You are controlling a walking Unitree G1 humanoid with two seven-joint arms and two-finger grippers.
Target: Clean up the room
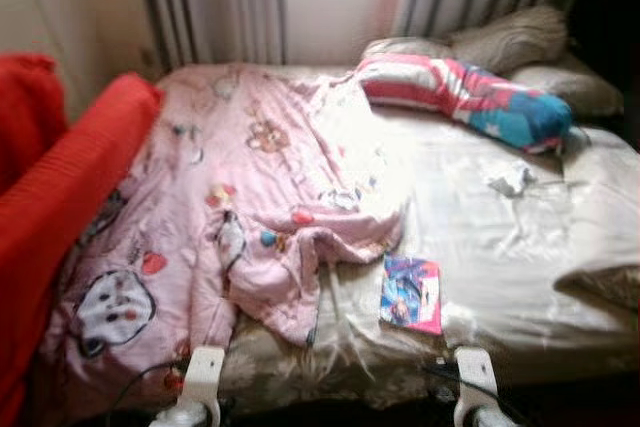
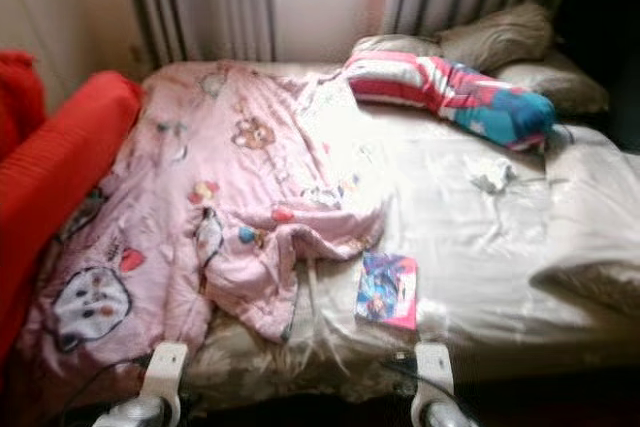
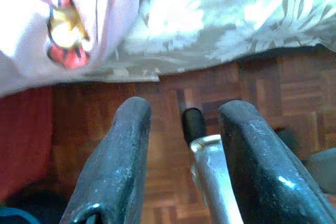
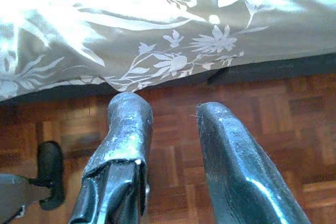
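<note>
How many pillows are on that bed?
5, perhaps more hidden: a striped red, white and blue one across the head, two beige ones behind it, another beige one at the far right corner, and one more beige one at the right edge.

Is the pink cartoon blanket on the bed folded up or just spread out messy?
Spread out and rumpled. The pink blanket lies unfolded over the bed's left half, bunched in creases, one corner trailing beside the small book.
</note>
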